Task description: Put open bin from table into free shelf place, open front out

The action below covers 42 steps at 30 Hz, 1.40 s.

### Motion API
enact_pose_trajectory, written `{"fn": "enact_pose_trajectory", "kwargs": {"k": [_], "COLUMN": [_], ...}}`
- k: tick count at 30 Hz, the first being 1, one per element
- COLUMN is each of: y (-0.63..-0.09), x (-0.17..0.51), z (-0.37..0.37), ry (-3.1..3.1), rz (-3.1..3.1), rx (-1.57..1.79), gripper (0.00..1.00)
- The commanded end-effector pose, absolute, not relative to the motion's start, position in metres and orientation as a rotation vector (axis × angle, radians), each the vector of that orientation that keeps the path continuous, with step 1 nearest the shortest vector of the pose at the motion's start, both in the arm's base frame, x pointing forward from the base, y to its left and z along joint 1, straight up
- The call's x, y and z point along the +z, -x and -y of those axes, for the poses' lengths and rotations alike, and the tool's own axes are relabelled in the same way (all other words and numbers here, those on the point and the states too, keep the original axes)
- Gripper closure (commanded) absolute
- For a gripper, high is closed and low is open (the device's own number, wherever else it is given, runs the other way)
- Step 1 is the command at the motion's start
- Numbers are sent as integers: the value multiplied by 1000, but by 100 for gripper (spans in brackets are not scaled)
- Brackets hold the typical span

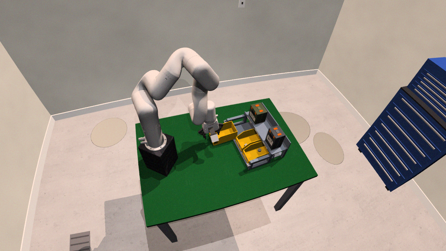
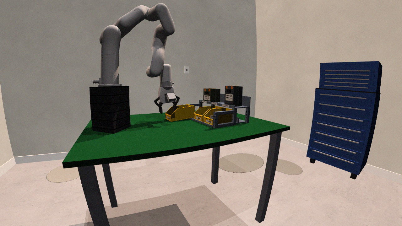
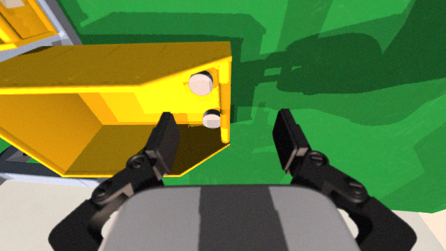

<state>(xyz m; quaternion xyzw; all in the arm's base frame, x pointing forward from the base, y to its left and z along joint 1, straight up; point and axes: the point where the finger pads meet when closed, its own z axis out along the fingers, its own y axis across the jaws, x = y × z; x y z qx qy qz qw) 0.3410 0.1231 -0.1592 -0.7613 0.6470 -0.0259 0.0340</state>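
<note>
The yellow bin [image 1: 227,137] [image 2: 184,113] [image 3: 157,64] stands on the green table, its open front toward the robot base and its rear end close to the shelf [image 1: 244,127] [image 2: 215,122]. Two pale round parts [image 3: 201,84] [image 3: 211,120] lie inside near its front wall. My gripper [image 1: 210,135] [image 2: 168,110] [image 3: 225,123] is open and empty at the bin's front end. One finger is over the bin's inside, the other beyond its front wall. Two other yellow bins [image 1: 248,139] [image 1: 256,152] stand level on the shelf, fronts out. The free place is at the row's far end.
Two dark toolboxes [image 1: 258,113] [image 1: 276,137] [image 2: 211,94] [image 2: 233,95] stand on the shelf's upper board [image 1: 264,127]. Side rails [image 1: 260,160] close both ends of the row. The black robot base [image 1: 158,156] [image 2: 110,109] stands at the table's other end.
</note>
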Motion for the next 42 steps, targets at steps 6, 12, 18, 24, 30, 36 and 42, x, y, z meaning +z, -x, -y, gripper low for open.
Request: {"fn": "enact_pose_trajectory", "kwargs": {"k": [6,12,18,24,30,36,42], "y": [-342,-342,-343,-343,-343,-344,-344], "x": [-156,-156,-164,-166,-166,-176,-176], "z": [-124,-124,-124,-124,-124,-124,-124], "ry": [2339,2339,2339,2339,2339,2339,2339], "rz": [-1988,-1988,-1988,-1988,-1988,-1988,-1988], "rx": [-82,-82,-82,-82,-82,-82,-82], "gripper": [0,0,0,0,0,0,0]}}
